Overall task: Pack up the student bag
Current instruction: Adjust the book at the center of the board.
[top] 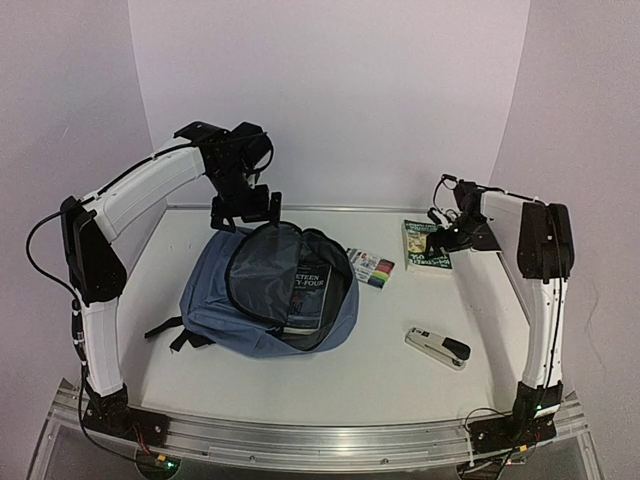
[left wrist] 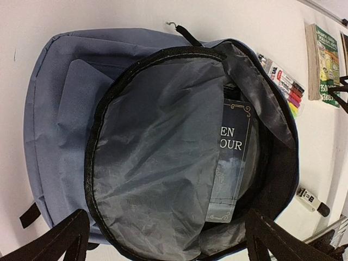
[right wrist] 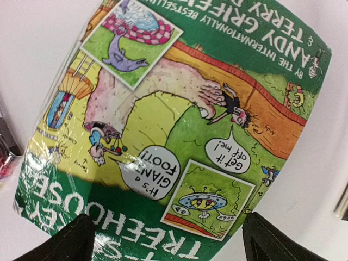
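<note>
With its main zip undone and the flap thrown wide, the student bag (top: 215, 300) lies flat on the white table (top: 400, 390), left of centre, with its mouth facing up. The dark grey lining shows, ready to take things lowered from above. The left gripper (left wrist: 168, 244) hangs over that mouth near its far rim, fingers spread wide with nothing between them. It looks placed to watch the opening or steady the flap, though I cannot say which.

A dark blue book (top: 308, 290) is already inside, lying against the right wall of the compartment with part of its cover showing, so some packing looks done.

To the right, well apart from the bag, a green cartoon-covered paperback (top: 425, 248) lies flat near the back wall. The right gripper (right wrist: 174, 242) is poised close over it — fingers apart, clamping nothing yet. Whether they touch the book I cannot tell. By that stance, this is likely the next item to go in.

Between bag and paperback sits a pack of coloured markers (top: 371, 268), just beside the bag's rim. A grey-and-black stapler (top: 437, 347) lies alone toward the near right — well apart from both grippers.
</note>
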Robot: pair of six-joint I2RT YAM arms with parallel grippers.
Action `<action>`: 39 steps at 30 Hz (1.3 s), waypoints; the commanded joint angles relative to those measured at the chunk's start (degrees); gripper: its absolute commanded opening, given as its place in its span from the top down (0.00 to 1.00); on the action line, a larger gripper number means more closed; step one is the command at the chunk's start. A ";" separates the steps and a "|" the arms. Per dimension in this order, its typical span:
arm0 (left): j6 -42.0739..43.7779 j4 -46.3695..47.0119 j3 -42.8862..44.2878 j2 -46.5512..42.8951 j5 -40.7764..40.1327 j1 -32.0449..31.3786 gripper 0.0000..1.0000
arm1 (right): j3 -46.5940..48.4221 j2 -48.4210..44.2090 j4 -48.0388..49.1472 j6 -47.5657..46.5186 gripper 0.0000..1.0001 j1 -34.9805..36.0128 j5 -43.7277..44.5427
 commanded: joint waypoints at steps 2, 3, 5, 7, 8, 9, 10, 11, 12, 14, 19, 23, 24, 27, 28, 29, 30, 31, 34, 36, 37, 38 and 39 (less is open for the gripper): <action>0.81 0.36 1.85 -0.82 0.59 0.21 0.00 | 0.24 -1.99 -5.73 3.01 0.02 1.62 1.54; 0.98 0.72 1.83 -0.85 0.93 0.21 0.00 | 0.77 -2.31 -5.77 4.21 0.02 1.59 1.47; 1.99 1.69 2.49 -0.25 2.18 0.19 0.00 | 1.50 -2.97 -5.76 6.58 0.02 1.17 -0.54; 3.55 2.52 4.83 1.28 4.77 -0.04 0.00 | 2.75 -2.81 -5.78 9.95 0.02 -0.48 -4.72; 4.37 2.51 7.06 2.30 5.62 -0.27 0.00 | 3.90 -2.30 -5.80 12.00 0.02 -1.29 -7.06; 5.19 2.10 9.61 3.72 6.04 -0.60 0.00 | 4.86 -1.63 -5.76 13.09 0.02 -2.09 -8.18; 5.82 1.32 12.39 5.30 6.13 -0.97 0.00 | 5.62 -1.03 -5.73 13.17 0.02 -2.50 -8.60; 6.12 0.37 14.30 6.70 6.03 -1.12 0.00 | 6.06 -0.50 -5.64 12.72 0.02 -2.74 -8.69; 6.23 -0.24 15.99 7.64 6.02 -1.23 0.00 | 6.50 0.22 -5.52 12.61 0.02 -2.89 -8.77; 6.09 -0.52 17.43 8.62 6.52 -1.29 0.00 | 7.63 2.03 -5.44 13.21 0.02 -3.02 -9.99; 6.15 3.10 13.60 7.07 8.72 -1.98 0.00 | 8.51 6.13 -4.43 13.31 0.02 -2.63 -13.73; 5.96 3.14 12.59 7.10 8.86 -2.95 0.00 | 7.01 8.11 -4.16 10.66 0.10 -2.14 -12.42; 5.80 2.94 12.50 7.15 8.70 -3.09 0.00 | 6.12 8.13 -4.11 9.57 0.14 -2.00 -11.99; 5.29 2.95 11.87 6.81 7.90 -3.32 0.00 | 0.82 6.09 -3.97 5.01 0.29 -1.77 -10.72; 5.20 3.16 11.62 6.59 7.87 -3.38 0.00 | -1.70 4.90 -4.02 2.73 0.37 -1.65 -10.46; 5.19 3.36 11.23 6.35 7.82 -3.39 0.00 | -4.86 3.66 -4.05 0.40 0.43 -1.54 -9.84; 5.19 3.48 10.85 6.17 7.73 -3.40 0.00 | -7.64 2.15 -4.05 -2.33 0.49 -1.32 -9.08; 5.22 3.62 10.47 5.98 7.69 -3.40 0.00 | -10.44 0.18 -4.02 -6.44 0.54 -1.08 -7.92; 5.41 3.92 9.36 5.50 7.65 -3.47 0.00 | -17.30 -4.04 -3.53 -15.36 0.60 -0.76 -3.09; 5.62 4.03 8.73 5.33 7.79 -3.49 0.00 | -19.00 -5.15 -3.26 -17.93 0.60 -1.10 0.64; 5.69 3.93 8.54 5.32 7.84 -3.49 0.00 | -18.42 -5.29 -3.26 -17.70 0.60 -1.46 1.62; 5.80 3.85 8.46 5.34 7.78 -3.49 0.00 | -17.14 -5.61 -3.37 -16.17 0.56 -1.73 1.80; 5.88 3.74 8.43 5.32 7.66 -3.49 0.00 | -15.52 -6.18 -3.62 -14.86 0.51 -1.79 1.69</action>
